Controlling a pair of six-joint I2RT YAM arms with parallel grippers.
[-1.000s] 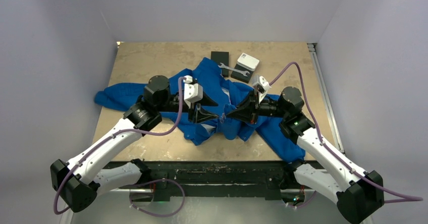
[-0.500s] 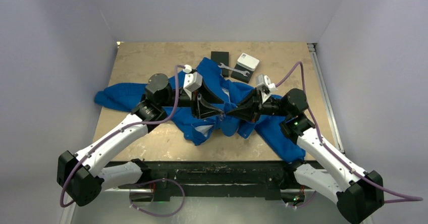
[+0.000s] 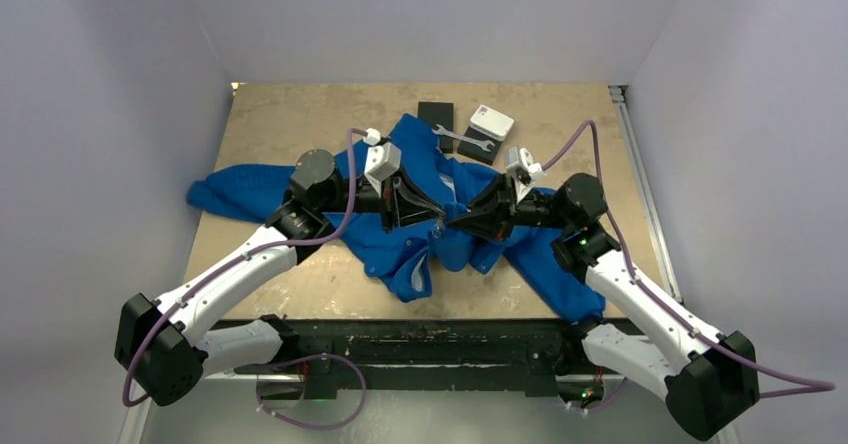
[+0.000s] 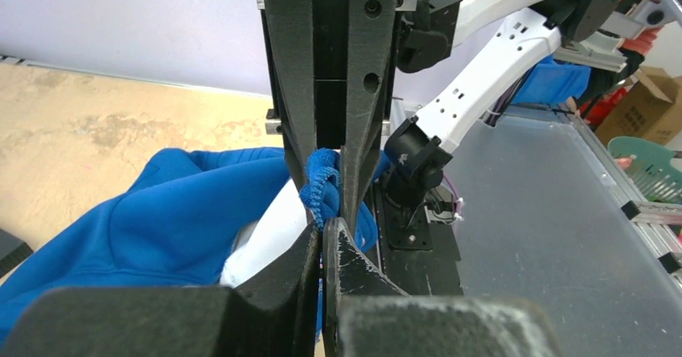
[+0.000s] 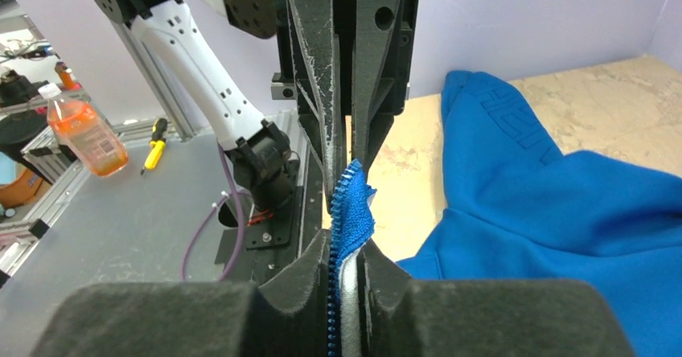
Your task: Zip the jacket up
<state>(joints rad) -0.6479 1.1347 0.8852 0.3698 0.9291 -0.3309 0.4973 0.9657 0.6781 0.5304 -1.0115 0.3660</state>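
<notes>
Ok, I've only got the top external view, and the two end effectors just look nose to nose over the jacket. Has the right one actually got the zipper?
Observer: Yes, its wrist view shows the right end effector shut on the toothed zipper edge of the jacket.
Operator: And the left one?
Observer: The left end effector is shut too, with blue toothed edge at its tips.
Operator: Any lining caught?
Observer: A white strip sits between the right fingers beside the teeth.

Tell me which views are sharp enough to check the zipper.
Top external: even light, soft shadows, no glare, but detail too small to read. Left wrist: left hand a blurred foreground, jacket edge beyond it sharp. Right wrist: right hand blurred too, zipper teeth crisp.
</notes>
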